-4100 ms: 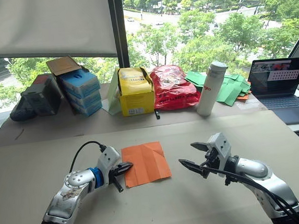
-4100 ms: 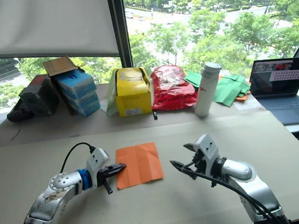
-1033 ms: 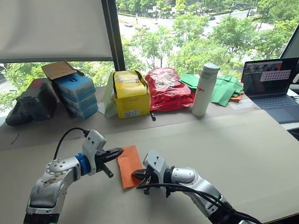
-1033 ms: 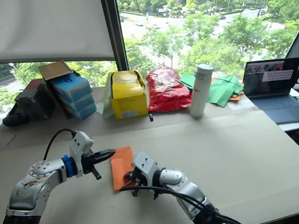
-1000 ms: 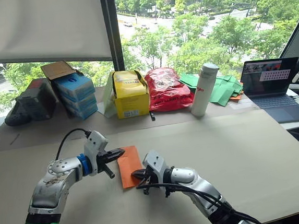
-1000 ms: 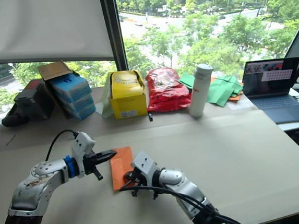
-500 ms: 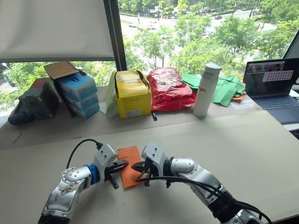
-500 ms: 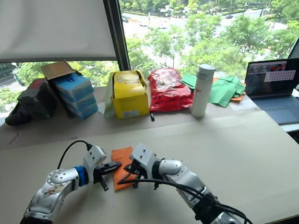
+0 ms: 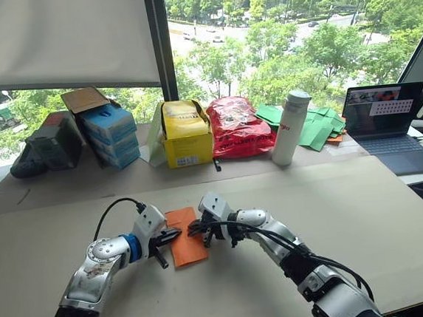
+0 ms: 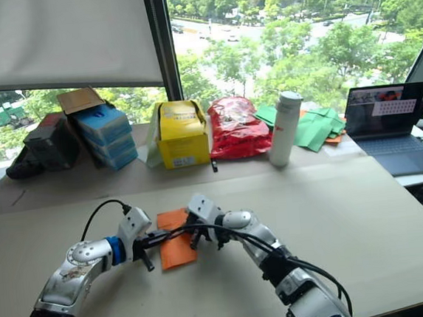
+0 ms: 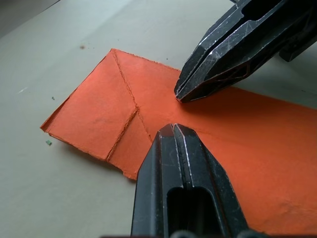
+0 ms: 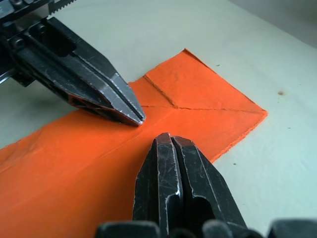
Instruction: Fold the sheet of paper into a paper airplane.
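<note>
The sheet of paper (image 9: pixel 190 249) is bright orange and lies folded into a narrow strip on the table, just in front of me. One end has a corner flap folded in, with sharp creases (image 11: pixel 106 106). My left gripper (image 9: pixel 175 234) is shut, and its tip rests on the strip from the left side. Facing it from the right, my right gripper (image 9: pixel 192 228) is also shut, tip down on the paper. The two tips sit close together over the strip (image 12: pixel 198 94). Nothing is pinched between either pair of fingers.
Along the window stand blue boxes (image 9: pixel 110 130), a yellow box (image 9: pixel 187 135), a red bag (image 9: pixel 236 127) and a white bottle (image 9: pixel 289 127). Green paper sheets (image 9: pixel 320 127) and a laptop (image 9: pixel 386 117) sit at the back right. The beige table (image 9: pixel 350 213) spreads wide to the right.
The paper, a flat square four seconds ago, is now a narrow folded strip. Over the last second my right gripper slid along it from the near end toward the far end.
</note>
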You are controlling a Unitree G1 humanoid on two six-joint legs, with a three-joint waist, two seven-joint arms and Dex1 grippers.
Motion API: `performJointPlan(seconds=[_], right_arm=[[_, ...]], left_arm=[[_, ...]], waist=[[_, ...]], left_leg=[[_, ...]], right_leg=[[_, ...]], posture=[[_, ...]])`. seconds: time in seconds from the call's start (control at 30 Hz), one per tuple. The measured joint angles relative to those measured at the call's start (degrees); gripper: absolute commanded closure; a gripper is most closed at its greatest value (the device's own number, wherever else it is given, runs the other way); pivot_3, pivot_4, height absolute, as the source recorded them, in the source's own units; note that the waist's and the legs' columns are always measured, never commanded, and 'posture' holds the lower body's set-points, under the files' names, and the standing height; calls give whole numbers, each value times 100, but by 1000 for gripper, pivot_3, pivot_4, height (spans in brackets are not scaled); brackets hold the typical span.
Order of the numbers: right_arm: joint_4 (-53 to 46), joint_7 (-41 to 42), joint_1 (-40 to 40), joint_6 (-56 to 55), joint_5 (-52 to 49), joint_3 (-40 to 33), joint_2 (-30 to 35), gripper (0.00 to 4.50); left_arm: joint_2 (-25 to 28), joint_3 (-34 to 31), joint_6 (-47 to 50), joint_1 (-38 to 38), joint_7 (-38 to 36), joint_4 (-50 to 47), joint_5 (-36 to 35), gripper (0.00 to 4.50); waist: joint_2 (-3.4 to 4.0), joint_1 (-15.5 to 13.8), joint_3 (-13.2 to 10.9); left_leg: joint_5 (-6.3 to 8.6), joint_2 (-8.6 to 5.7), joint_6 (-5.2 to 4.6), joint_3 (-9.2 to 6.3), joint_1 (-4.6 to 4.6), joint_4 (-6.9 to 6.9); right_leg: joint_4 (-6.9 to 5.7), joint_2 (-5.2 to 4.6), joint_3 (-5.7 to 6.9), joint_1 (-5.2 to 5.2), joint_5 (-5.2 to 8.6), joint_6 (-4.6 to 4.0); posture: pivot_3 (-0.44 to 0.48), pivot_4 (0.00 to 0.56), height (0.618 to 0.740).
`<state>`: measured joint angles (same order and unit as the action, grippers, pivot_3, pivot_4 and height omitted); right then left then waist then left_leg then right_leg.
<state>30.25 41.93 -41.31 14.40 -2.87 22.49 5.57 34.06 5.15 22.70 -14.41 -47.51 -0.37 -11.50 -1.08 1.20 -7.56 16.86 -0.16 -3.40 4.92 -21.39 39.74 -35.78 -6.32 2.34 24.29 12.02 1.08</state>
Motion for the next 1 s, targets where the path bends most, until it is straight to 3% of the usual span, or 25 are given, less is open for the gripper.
performJointPlan(seconds=[0.23,0.63,0.77,1.0], right_arm=[[1342,7,-802,-536,181,-187,-236,4468],[2589,-113,-1442,-1060,403,-502,-584,4468],[2395,98,-1301,-1088,434,-515,-533,4468],[666,816,-249,-608,433,-255,-220,4468]], left_arm=[[2,-65,110,106,59,-154,-5,4500],[3,-92,134,204,128,-284,-4,4500],[4,-91,134,216,133,-302,-3,4500],[21,-102,139,242,138,-327,-3,4500]], waist=[[3,57,-2],[15,130,-9],[16,126,-10],[18,128,-8]], left_leg=[[0,0,5,0,0,-5],[19,-1,48,0,0,-12],[22,-1,52,-1,0,-14],[24,0,50,-1,2,-23]], right_leg=[[-2,-9,3,3,0,-3],[-3,-13,3,6,-1,-4],[-2,-13,4,6,-1,-4],[1,-15,5,6,-1,-4]], posture=[[0,150,740],[0,150,740],[0,150,740],[0,150,740]])
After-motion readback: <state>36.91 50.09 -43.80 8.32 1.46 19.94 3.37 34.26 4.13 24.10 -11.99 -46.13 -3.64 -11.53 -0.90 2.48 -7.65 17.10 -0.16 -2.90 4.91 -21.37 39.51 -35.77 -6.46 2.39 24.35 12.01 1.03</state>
